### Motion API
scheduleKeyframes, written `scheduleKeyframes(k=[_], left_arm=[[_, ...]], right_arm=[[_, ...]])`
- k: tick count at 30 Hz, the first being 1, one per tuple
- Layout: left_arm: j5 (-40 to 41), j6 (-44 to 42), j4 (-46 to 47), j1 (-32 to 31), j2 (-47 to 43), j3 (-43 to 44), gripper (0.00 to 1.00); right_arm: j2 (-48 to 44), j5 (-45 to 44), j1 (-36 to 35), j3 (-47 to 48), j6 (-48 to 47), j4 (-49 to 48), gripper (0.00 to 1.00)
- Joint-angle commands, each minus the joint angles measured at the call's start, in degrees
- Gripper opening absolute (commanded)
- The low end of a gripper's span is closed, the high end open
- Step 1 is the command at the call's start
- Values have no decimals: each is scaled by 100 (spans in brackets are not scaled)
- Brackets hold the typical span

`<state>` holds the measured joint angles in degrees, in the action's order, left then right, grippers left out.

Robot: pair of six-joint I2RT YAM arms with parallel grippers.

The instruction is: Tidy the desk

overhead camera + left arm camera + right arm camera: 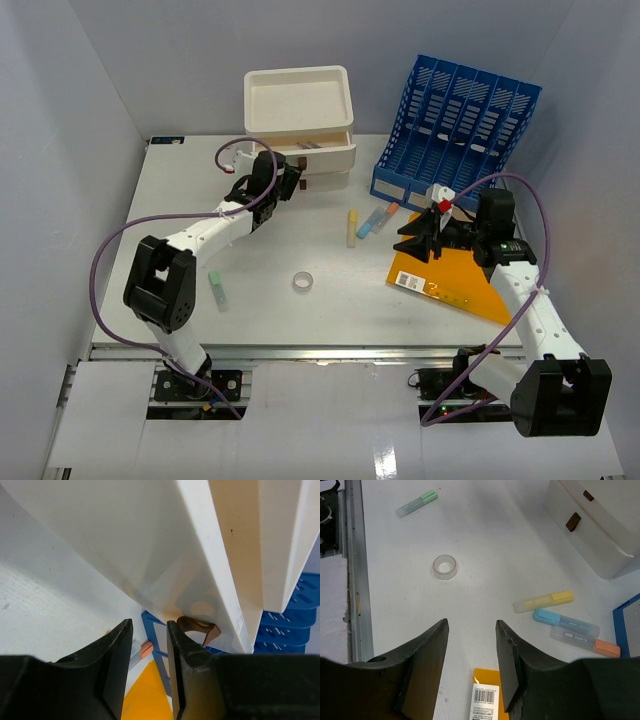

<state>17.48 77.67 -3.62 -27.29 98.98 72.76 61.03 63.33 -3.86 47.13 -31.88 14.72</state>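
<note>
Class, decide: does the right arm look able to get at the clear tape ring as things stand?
Probably yes: the open right gripper faces the tape ring across bare desk, with nothing between them.

2 white arms [215, 232], black joints [160, 285], purple cables [94, 280], black end effectors [148, 625] [471, 625].

Desk [260, 320]: large flat white rectangular tabletop, level and matte, filling the middle of the top view, with its long edges at 12 and 6 o'clock and its short edges at 9 and 3 o'clock. A metal rail [330, 352] runs along the whole 6 o'clock edge, and the 12 o'clock edge lies near the grey back wall [200, 60]. The top is cluttered from centre out to 3 o'clock and along the 12 o'clock side; the right wrist view shows a faint fine grain on the white surface [485, 545].
</note>
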Motion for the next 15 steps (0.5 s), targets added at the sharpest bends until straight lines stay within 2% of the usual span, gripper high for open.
scheduleKeyframes(k=[1,6,15], left_arm=[[289,-39,48,96,-16,372,46],[294,-109,-40,192,190,637,53],[-55,-168,-45,455,646,1153,58]], right_arm=[[-112,151,58,39,41,-187,50],[-101,153,87,41,41,-180,50],[-71,174,175,41,50,-177,50]])
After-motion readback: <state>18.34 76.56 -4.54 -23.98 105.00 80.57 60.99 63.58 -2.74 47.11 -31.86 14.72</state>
